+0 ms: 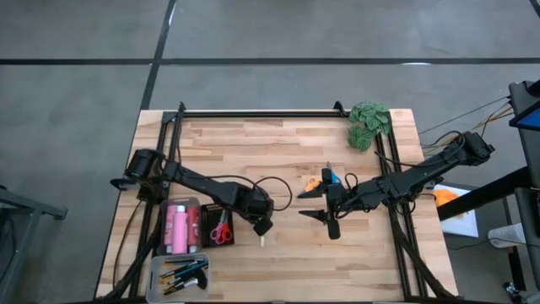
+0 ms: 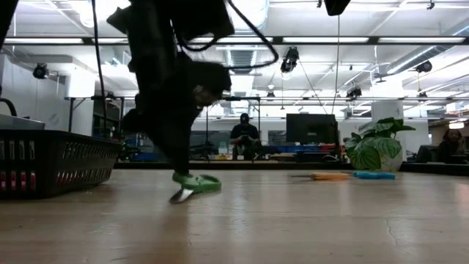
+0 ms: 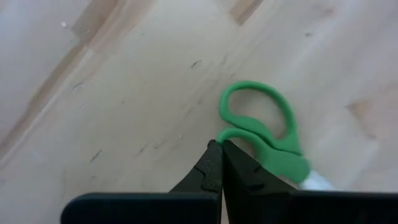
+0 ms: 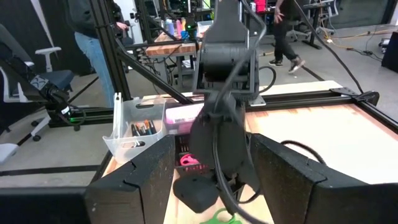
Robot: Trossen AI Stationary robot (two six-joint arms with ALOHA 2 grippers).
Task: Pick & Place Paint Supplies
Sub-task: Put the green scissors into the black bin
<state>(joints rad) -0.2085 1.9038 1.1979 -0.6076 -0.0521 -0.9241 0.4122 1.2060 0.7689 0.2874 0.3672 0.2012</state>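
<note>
Green-handled scissors (image 3: 264, 134) lie on the wooden table near its middle, with the blade (image 1: 263, 241) toward the near edge. My left gripper (image 3: 219, 149) points down, shut at their handle. My right gripper (image 1: 314, 205) hovers open to the right and holds nothing; its fingers (image 4: 149, 180) point level toward the left arm. Orange scissors (image 1: 312, 183) and blue scissors (image 1: 328, 176) lie just beyond it. A clear bin holds pink bottles, and a black basket (image 1: 205, 209) holds pink and red scissors (image 1: 221, 230). A clear tray (image 1: 160, 268) holds brushes (image 1: 186, 274). My left gripper comes from above, pointing steeply down. Its fingertips (image 3: 211, 155) meet on the rim of the smaller handle loop (image 3: 225, 133), at that loop's end, only at their free ends. The scissors (image 2: 196, 183) lie on the table, blade tip (image 2: 178, 196) down on the wood.
A green leafy clump (image 1: 369, 125) sits at the far right corner. Black rails (image 1: 253, 112) frame the table's far edge and sides. Bare wood lies between the two arms and along the near edge. A person (image 2: 244, 136) sits in the room beyond the table.
</note>
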